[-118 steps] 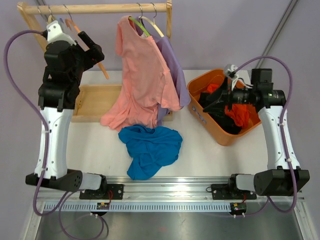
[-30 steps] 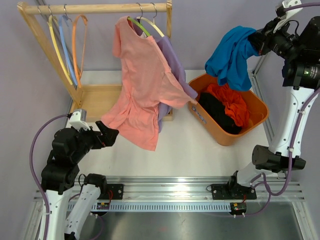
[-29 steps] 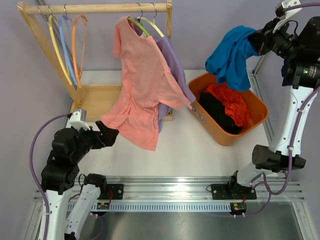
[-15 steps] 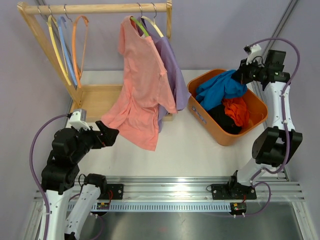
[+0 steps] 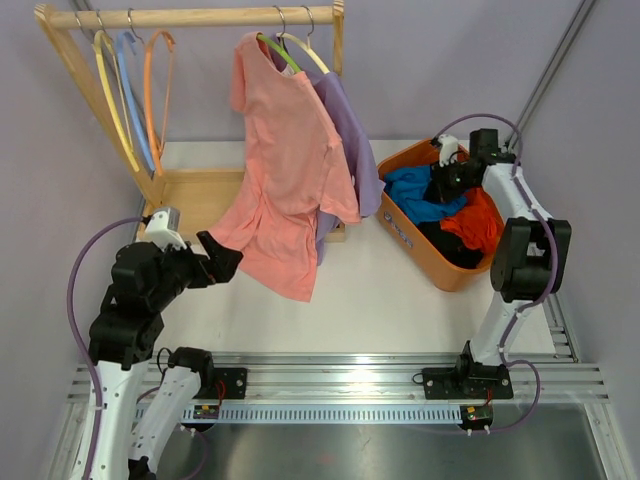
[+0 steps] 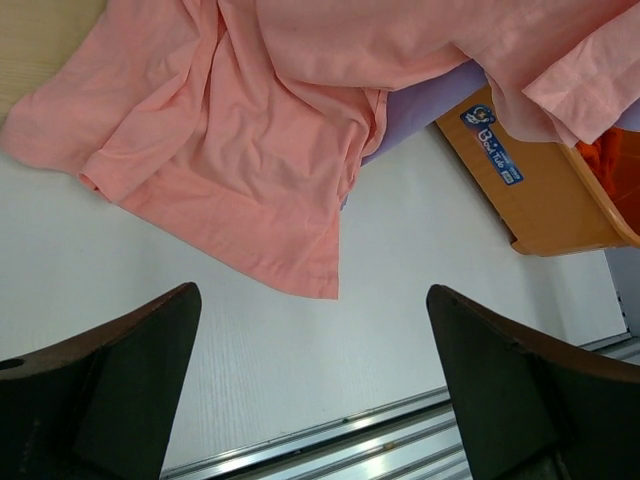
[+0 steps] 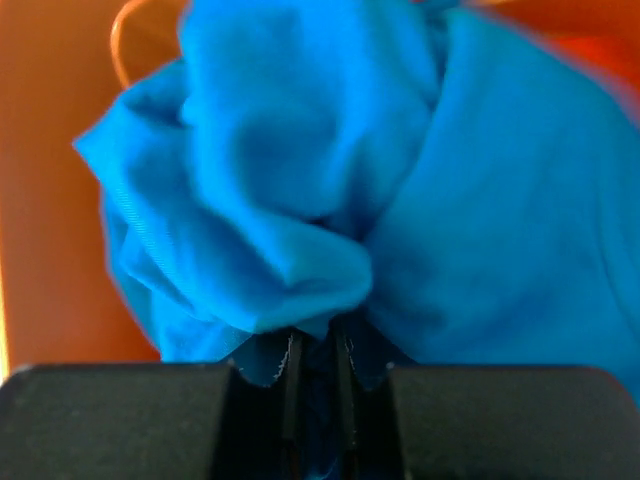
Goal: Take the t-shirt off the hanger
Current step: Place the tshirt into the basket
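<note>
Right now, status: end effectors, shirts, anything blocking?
Left end effector open, empty, by pink t-shirt hem. Right end effector pinched on blue t-shirt in orange bin. Pink t-shirt on hanger, purple t-shirt tight behind it.

Rack [image 5: 200,17]: wooden, at the far left of the table, top bar level.
Tray [image 5: 195,205]: shallow, wooden, under the rack.
Basket [image 5: 450,272]: orange, on the right side of the table, set at an angle.
Sticker [image 6: 492,143]: blue and white, on the basket's outer wall.
Red cloth [image 5: 478,222]: bunched inside the basket.
Black cloth [image 5: 447,243]: in the basket, touching the red cloth.
Table [image 5: 400,300]: white top.
Rail [image 5: 340,370]: metal, along the table's near edge.
</note>
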`<control>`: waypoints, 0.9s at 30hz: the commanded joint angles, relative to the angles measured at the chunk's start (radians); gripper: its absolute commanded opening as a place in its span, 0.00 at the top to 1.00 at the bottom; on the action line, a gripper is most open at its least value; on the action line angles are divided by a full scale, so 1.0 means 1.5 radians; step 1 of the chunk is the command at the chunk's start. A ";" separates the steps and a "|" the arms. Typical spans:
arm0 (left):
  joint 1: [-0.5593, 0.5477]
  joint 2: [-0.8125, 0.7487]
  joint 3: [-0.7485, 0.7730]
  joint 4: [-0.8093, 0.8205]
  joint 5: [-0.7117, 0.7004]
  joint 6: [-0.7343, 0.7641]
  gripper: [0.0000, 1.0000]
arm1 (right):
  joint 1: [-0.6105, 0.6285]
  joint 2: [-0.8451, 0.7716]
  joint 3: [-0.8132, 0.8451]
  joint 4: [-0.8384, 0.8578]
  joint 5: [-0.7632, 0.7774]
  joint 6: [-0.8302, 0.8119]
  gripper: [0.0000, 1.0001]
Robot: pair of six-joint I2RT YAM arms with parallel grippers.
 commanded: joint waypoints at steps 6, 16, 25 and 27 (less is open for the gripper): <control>0.003 0.004 0.001 0.107 0.036 -0.079 0.01 | 0.035 0.069 -0.021 -0.018 0.069 -0.006 0.63; 0.003 0.023 -0.008 0.128 0.053 -0.111 0.01 | -0.014 -0.038 0.104 -0.105 0.017 -0.062 0.17; 0.003 0.022 -0.027 0.130 0.058 -0.109 0.01 | 0.001 -0.088 0.365 -0.260 -0.098 -0.044 0.14; 0.003 0.022 -0.026 0.134 0.059 -0.108 0.01 | 0.021 -0.089 0.402 -0.275 -0.127 -0.028 0.14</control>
